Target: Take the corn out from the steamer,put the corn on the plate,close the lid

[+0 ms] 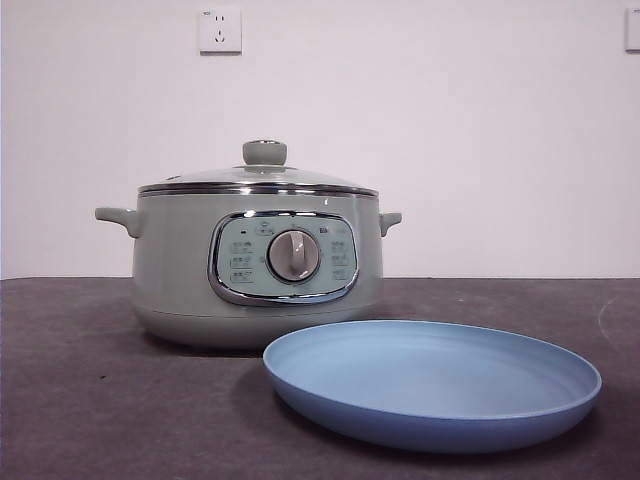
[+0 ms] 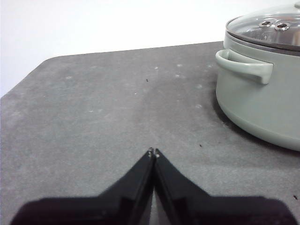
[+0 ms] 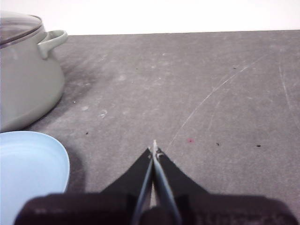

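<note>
The sage-green steamer stands on the dark table with its glass lid on it, knob up. The corn is hidden. The empty blue plate lies in front of the steamer, to its right. In the left wrist view my left gripper is shut and empty over bare table, with the steamer and its lid off to one side. In the right wrist view my right gripper is shut and empty, with the steamer and the plate nearby. Neither arm shows in the front view.
A white wall with a socket stands behind the table. The grey tabletop has scratches and small specks. Its far corner edge shows in the left wrist view.
</note>
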Controlling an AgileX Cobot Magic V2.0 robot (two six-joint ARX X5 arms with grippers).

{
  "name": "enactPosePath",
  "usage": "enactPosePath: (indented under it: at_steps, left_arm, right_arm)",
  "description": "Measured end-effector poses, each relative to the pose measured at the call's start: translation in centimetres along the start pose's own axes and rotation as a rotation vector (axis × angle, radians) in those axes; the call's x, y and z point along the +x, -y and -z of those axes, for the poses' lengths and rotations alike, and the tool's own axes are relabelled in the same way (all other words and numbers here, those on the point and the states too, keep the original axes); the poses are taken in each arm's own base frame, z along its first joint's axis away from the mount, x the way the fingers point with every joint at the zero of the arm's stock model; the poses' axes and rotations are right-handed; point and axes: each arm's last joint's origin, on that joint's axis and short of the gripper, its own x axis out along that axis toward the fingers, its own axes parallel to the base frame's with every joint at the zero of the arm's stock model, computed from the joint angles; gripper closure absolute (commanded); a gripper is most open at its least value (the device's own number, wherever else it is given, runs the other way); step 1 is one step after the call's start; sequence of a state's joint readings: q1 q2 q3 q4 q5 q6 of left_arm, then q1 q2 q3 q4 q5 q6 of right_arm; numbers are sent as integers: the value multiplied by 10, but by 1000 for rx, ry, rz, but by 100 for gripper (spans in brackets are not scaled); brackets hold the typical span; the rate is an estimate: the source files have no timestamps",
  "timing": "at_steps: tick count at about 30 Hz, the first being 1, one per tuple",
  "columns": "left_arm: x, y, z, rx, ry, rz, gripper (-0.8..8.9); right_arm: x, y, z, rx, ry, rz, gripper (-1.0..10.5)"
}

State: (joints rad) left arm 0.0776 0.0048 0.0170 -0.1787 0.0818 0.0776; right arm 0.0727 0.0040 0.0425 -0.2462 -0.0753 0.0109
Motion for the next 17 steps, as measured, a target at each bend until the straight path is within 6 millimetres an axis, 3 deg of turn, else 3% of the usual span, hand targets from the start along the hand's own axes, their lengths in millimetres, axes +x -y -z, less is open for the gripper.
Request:
enactPosePath:
  at_steps: [7,17]
  left_arm:
    - [0,2,-1,-19,16,61,817]
    - [-3,6,-9,-228,34,211,820]
  right_arm:
    - [0,0,0,49,0,-2,946]
    - [0,-2,-3,280,20,-55,957]
